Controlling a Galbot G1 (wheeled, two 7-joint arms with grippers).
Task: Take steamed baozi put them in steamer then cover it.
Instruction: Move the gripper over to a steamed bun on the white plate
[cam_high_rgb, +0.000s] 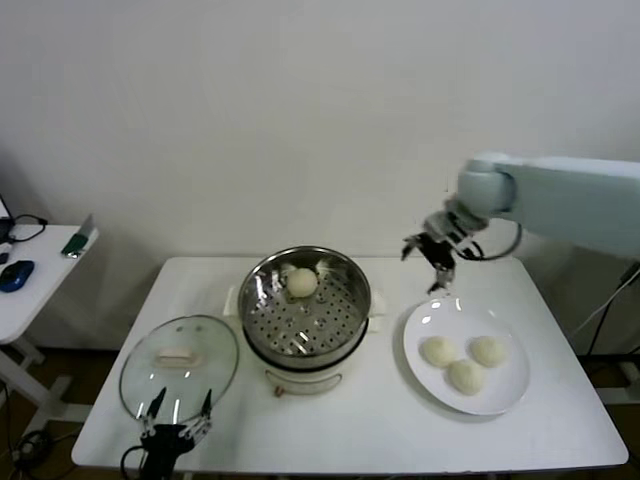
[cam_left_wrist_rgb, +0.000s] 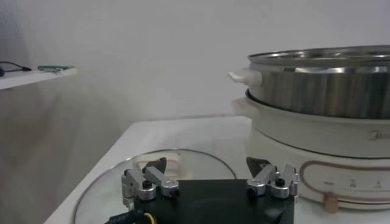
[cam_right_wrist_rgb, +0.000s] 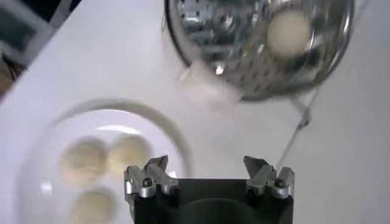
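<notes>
The left gripper (cam_high_rgb: 176, 420) sits at the bottom left of the head view, nearest the camera, at the near edge of the white table (cam_high_rgb: 350, 430); its fingers are spread apart and grasp nothing. In the left wrist view the same gripper (cam_left_wrist_rgb: 210, 176) hovers just over the near rim of the cover (cam_left_wrist_rgb: 152, 164), a clear glass lid lying flat on the table. In the head view the cover (cam_high_rgb: 179, 366) shows its cream-white handle (cam_high_rgb: 175, 356) at centre, just left of the steamer (cam_high_rgb: 305, 308). The steamer stands at frame centre with its perforated tray exposed, and one steamed baozi (cam_high_rgb: 302, 282) rests on the tray toward its far side. The right gripper (cam_high_rgb: 433, 256) hangs in the air at the upper right, above the far rim of the white plate (cam_high_rgb: 510, 395); its fingers are released and empty, as the right wrist view (cam_right_wrist_rgb: 210, 173) confirms. Three baozi (cam_high_rgb: 464, 375) lie clustered on the plate, right of the steamer. A side table (cam_high_rgb: 40, 270) with a blue mouse (cam_high_rgb: 15, 274) stands at the far left.
</notes>
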